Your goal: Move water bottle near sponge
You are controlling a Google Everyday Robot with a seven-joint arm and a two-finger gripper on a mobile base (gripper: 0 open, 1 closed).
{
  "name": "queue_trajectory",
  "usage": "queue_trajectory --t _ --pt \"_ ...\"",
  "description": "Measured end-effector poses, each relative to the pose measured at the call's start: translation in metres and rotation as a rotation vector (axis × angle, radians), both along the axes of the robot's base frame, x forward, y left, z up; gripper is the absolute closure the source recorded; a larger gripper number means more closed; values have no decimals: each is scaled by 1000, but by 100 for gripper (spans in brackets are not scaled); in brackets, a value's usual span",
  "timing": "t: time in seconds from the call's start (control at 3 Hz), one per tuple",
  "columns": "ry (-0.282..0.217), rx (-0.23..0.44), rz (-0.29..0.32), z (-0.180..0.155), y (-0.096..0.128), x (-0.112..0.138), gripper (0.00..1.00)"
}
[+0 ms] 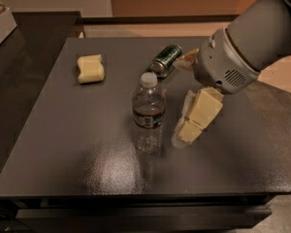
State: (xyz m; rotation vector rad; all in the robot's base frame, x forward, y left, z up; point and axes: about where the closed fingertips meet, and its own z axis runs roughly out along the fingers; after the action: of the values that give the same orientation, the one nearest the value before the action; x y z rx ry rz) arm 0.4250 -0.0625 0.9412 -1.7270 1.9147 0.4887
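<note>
Clear ribbed plastic, white-capped, your water bottle (148, 113) stood upright on the dark matte table (87, 171), well apart from the rounded pale-yellow sponge (90, 68). Your gripper (184, 135) hung just beside the bottle, spread fully open.

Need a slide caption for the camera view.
End effector low beside the upright water bottle; sponge lies apart, toward the far left.

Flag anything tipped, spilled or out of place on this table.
Only the green can lies on its side toward the back of the table, behind the upright water bottle. The sponge sits flat at back left. The end effector hangs just right of the bottle. No spill shows.
</note>
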Motion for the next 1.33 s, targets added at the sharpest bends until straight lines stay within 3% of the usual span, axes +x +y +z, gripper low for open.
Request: queue_trajectory --t 0.33,0.67,1.0,1.33 --pt "25 55 3 -4 19 -5 0" --pt "39 98 -5 -6 33 -7 7" --pt "48 129 -11 -5 42 -7 24" --pt "54 156 -13 -1 47 -8 48"
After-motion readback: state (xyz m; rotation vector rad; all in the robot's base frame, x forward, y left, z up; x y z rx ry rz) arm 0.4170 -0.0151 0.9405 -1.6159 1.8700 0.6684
